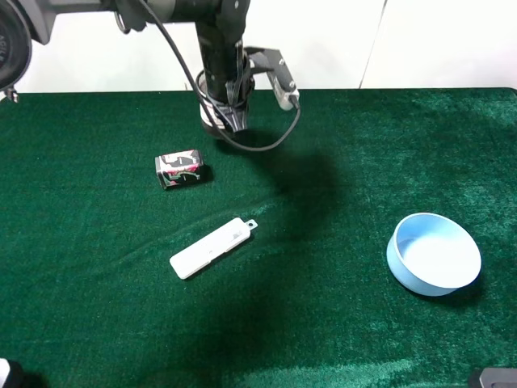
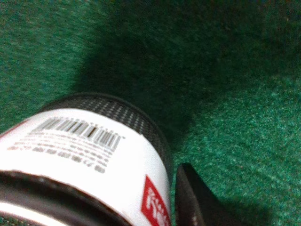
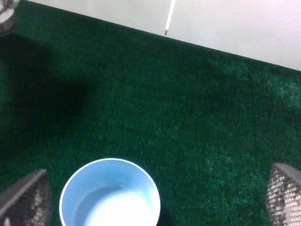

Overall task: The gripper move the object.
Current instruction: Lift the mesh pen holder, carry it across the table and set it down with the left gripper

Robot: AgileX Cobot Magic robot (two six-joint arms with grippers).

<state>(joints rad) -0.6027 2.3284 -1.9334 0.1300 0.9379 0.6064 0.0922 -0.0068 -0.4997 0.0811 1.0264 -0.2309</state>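
Observation:
The round black wire-mesh pen cup [image 1: 207, 114] stands near the back edge of the green cloth, at left of centre. My left gripper [image 1: 224, 113] comes down on it from above and is shut on it. In the left wrist view the pen cup [image 2: 84, 155] fills the near field, with its white barcode label and red mark, and one dark finger [image 2: 193, 200] lies against its side. My right gripper [image 3: 155, 195] is open and empty, with its fingers spread wide above the light blue bowl [image 3: 110, 161].
A small black-pink box [image 1: 179, 169] lies in front of the cup. A flat white case [image 1: 212, 247] lies mid-table. The light blue bowl [image 1: 404, 234] sits at the right. A white wall runs behind the table's back edge.

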